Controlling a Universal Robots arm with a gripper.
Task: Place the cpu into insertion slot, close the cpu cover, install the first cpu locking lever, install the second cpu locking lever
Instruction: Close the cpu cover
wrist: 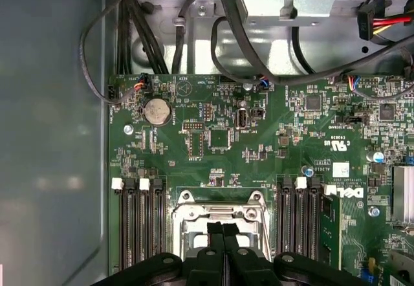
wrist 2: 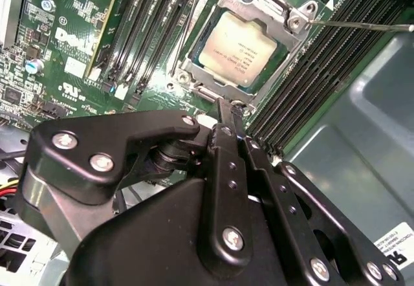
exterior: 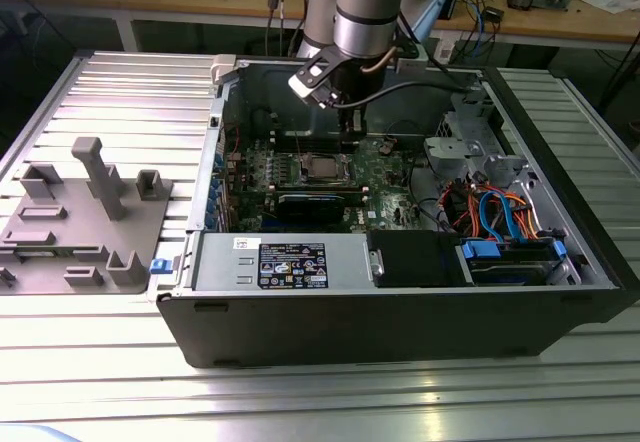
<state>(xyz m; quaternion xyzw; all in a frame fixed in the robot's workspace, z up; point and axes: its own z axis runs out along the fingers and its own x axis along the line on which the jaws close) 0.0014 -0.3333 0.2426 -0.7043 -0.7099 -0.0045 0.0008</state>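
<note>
The cpu [wrist 2: 238, 50] sits flat in its socket on the motherboard [wrist: 213, 137], toward the far wall of the open computer case [exterior: 400, 322]. The cpu cover [wrist 2: 266, 2] looks folded down around it, w/ the chip top showing thru the window. Judging by that, 2 of the 4 steps look done & the work in hand is a locking lever.

The gripper [wrist 2: 229, 108] hangs at the socket's edge. Its jaws are pressed together w/ nothing between them, making 1 narrow tip; the first wrist view shows the gripper [wrist: 223, 229] the same way. Can't tell if the tip touches the socket edge or hovers just above it.

1 thin lever rod [wrist 2: 362, 24] sticks out sideways from a socket corner, across the memory slots [wrist 2: 323, 66]. It's prob. not latched.

To do this well, imo:
- Push w/ the closed tip on the rod's bare length, not on the cpu cover or the chip.
- Press down 1st, then sideways under the catch.
- Keep the tip off the memory slots just beside the socket.

Risk: the rod looks smooth & prob. springy, so it may slip off the tip & snap back up.
</note>
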